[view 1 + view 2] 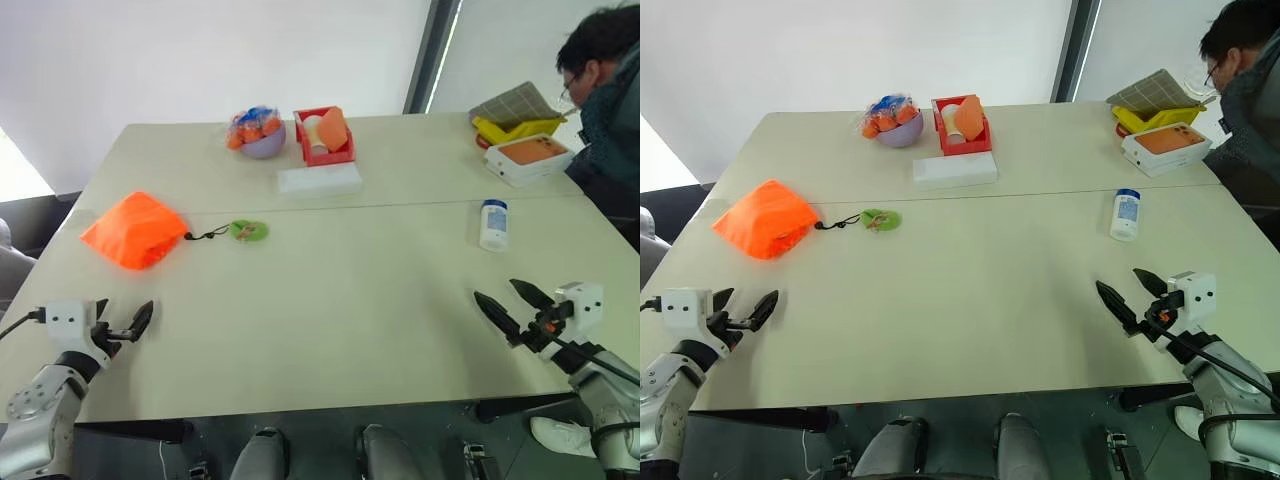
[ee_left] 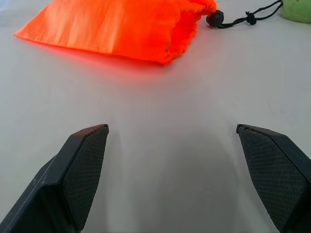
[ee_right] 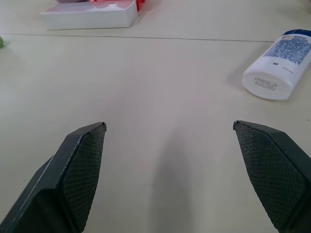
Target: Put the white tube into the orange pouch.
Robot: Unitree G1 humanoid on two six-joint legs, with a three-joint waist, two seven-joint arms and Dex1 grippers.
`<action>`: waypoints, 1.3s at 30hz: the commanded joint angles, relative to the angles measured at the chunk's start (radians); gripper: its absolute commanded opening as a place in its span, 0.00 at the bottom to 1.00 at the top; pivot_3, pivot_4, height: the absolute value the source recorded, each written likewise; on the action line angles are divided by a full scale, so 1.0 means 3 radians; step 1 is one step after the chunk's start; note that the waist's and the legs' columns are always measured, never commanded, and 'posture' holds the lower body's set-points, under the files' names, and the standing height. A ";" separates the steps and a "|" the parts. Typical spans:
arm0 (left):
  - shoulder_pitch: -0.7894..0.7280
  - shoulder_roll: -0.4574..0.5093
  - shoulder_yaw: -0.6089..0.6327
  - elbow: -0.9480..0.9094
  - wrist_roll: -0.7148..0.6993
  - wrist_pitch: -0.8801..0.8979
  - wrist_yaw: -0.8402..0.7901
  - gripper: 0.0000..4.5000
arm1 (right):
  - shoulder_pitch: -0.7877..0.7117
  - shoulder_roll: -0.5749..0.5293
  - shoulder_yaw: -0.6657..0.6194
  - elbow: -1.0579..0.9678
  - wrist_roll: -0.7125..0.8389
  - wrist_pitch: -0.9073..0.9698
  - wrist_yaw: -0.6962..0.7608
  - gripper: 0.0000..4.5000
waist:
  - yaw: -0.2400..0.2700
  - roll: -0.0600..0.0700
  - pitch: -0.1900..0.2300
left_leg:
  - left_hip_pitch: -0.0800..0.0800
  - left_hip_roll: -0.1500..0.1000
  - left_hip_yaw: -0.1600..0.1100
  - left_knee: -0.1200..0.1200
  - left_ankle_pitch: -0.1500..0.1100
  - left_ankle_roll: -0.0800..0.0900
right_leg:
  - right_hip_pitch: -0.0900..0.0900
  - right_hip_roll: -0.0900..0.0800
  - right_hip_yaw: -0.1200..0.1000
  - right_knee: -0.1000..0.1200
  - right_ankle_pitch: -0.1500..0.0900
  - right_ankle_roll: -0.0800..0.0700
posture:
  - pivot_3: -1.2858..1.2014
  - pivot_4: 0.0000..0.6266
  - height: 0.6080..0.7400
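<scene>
The white tube point(image 1: 493, 224) with a blue cap lies on its side at the right of the cream table point(image 1: 350, 300), its base turned toward my right gripper point(image 3: 169, 124). That gripper point(image 1: 497, 291) hovers open over the near right edge, well short of the tube point(image 3: 279, 63). At the left lies the orange pouch point(image 1: 133, 229), its black cord running to a green ring point(image 1: 249, 230). My left gripper point(image 1: 122, 318) is open near the front left edge, pointing at the pouch point(image 2: 121, 26) from a short distance, nothing between its fingers.
At the back stand a purple bowl of oranges point(image 1: 257, 132), a red basket point(image 1: 323, 135) and a flat white box point(image 1: 320, 179). A person point(image 1: 605, 90) leans over the far right corner beside stacked boxes point(image 1: 528, 157).
</scene>
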 commanded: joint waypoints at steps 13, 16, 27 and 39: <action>-0.0027 -0.0020 0.0076 -0.0154 0.0004 -0.0078 0.0123 1.00 | -0.0073 -0.0012 -0.0022 -0.0052 -0.0045 -0.0119 -0.0034 0.97 | 0.0001 0.0000 0.0000 | 0.0000 0.0000 0.0000 0.0000 0.0000 0.0000 | 0.0001 0.0000 0.0000 0.0000 0.0000 0.0000 | 0.52 0.24 1.00; -0.0061 -0.0028 0.0054 -0.0175 0.0024 -0.0081 0.0137 1.00 | -0.0075 -0.0007 -0.0014 -0.0082 -0.0046 -0.0109 -0.0035 0.97 | 0.0001 0.0000 0.0000 | 0.0000 0.0000 0.0000 0.0000 0.0000 0.0000 | 0.0002 0.0000 0.0000 0.0000 0.0000 0.0000 | 0.52 0.24 1.00; -0.0252 0.0079 -0.0043 -0.0199 0.0270 -0.0252 0.0149 1.00 | -0.0159 0.0000 0.0110 -0.0160 -0.0023 -0.0108 0.0012 0.97 | 0.0000 0.0000 0.0000 | 0.0000 0.0000 0.0000 0.0000 0.0001 0.0001 | 0.0004 0.0001 0.0000 0.0002 0.0000 0.0000 | 0.52 0.24 1.00; -0.0754 0.0343 -0.0669 0.0140 0.1654 -0.0565 0.0847 1.00 | -0.0365 0.0164 0.0694 -0.0642 0.0034 0.0063 0.0071 0.97 | 0.0000 0.0000 0.0000 | 0.0002 0.0000 -0.0001 0.0000 0.0001 0.0002 | 0.0003 0.0004 0.0000 0.0009 0.0001 0.0001 | 0.52 0.24 1.00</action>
